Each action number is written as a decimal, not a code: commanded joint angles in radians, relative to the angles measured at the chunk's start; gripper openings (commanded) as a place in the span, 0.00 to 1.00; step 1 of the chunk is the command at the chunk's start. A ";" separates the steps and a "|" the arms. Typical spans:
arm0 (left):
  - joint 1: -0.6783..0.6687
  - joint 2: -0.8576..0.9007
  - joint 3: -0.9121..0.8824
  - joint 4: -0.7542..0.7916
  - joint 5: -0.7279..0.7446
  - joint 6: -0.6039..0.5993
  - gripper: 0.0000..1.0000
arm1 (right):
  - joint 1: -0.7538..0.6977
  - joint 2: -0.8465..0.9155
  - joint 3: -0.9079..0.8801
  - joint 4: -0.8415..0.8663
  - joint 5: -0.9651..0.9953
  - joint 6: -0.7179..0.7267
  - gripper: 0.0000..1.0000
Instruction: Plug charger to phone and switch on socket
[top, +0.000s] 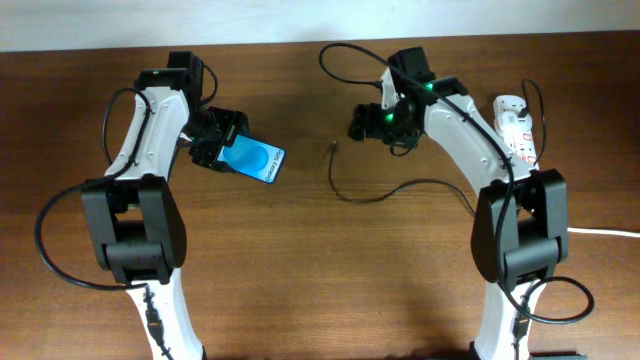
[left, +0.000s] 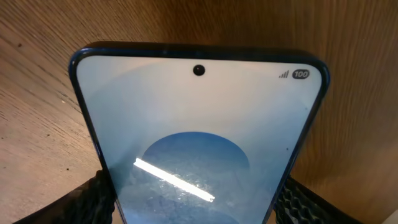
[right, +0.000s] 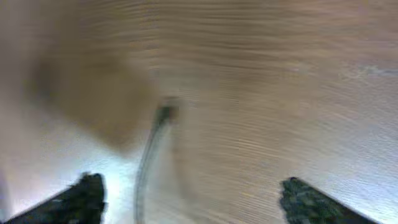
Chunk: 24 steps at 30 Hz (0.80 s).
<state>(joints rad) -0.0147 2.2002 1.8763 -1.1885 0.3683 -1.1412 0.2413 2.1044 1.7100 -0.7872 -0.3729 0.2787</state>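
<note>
1. The left fingers (left: 87, 202) pinch the phone (top: 256, 160) by its two long edges at one end. Its blue screen faces up over the wooden counter (top: 300, 260).
2. In the left wrist view, the phone's top corner shows signal bars and a battery badge reading "100" (left: 301, 74). The white writing seen from overhead starts "Galaxy S2", but its very end is too small to read.
3. The charger (top: 380, 192) lies curved on the counter to the right of the phone, its plug tip (top: 332, 150) apart from it.
4. The right fingers (right: 84, 196) are spread wide and hold nothing. The blurred cable lies below, between them.
5. The socket (top: 517, 125), white with red marks, lies far right, partly under the right arm.
</note>
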 joint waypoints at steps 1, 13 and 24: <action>-0.002 -0.007 0.026 0.001 0.029 0.006 0.00 | -0.021 -0.028 0.024 0.042 -0.465 -0.143 0.96; -0.002 -0.007 0.026 0.001 0.156 -0.167 0.00 | 0.076 -0.028 0.024 0.031 -0.343 0.121 0.86; -0.002 -0.007 0.026 0.002 0.358 -0.283 0.00 | 0.218 -0.022 0.023 0.169 -0.194 0.307 0.70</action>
<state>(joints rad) -0.0147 2.2002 1.8763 -1.1854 0.6102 -1.3972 0.4408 2.1044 1.7153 -0.6315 -0.6201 0.5411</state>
